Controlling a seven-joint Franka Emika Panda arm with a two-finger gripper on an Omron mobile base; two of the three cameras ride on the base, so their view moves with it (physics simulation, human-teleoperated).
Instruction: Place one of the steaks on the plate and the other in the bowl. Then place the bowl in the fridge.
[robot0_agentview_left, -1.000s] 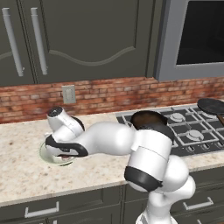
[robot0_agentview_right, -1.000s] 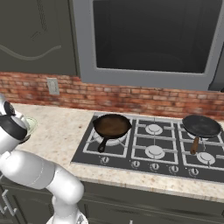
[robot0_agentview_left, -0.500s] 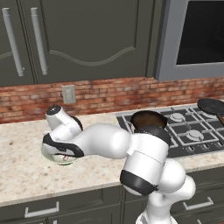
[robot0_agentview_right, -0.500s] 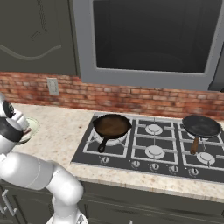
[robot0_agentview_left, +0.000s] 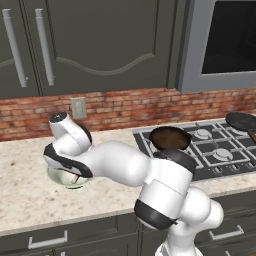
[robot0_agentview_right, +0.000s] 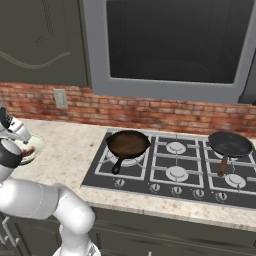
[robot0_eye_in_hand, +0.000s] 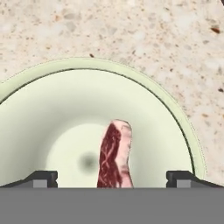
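From the left base view, the white arm reached out across the speckled stone counter (robot0_agentview_left: 30, 200) toward the left, and its hand hung directly over the bowl (robot0_agentview_left: 64, 179), which sat on the counter below the brick wall (robot0_agentview_left: 125, 107) and its wall socket (robot0_agentview_left: 78, 107). The hand covered most of the bowl, so little of the inside could be made out there. To the right lay the gas hob (robot0_agentview_left: 220, 150) with a dark frying pan (robot0_agentview_left: 170, 138) on its near-left burner and a second pan (robot0_agentview_left: 242, 121) at the far right edge; dark cabinets (robot0_agentview_left: 100, 45) with long handles hung above. From the right base view, the bowl (robot0_agentview_right: 35, 148) showed at the left edge of the counter, partly behind the arm's wrist, with a small spot of red just visible inside it. The frying pan (robot0_agentview_right: 127, 144) sat on the hob's left burner and the other pan (robot0_agentview_right: 230, 145) on the far right burner, both well apart from the bowl. From the hand view, the gripper (robot0_eye_in_hand: 112, 177) stood wide apart, its two dark tips at either side of the frame and touching nothing. Between them, a steak (robot0_eye_in_hand: 115, 155) lay in the bowl (robot0_eye_in_hand: 166, 113), resting across the flat bottom and up the sloping wall, red with a pale fat edge. The bowl's rim was ringed by speckled counter (robot0_eye_in_hand: 175, 35).
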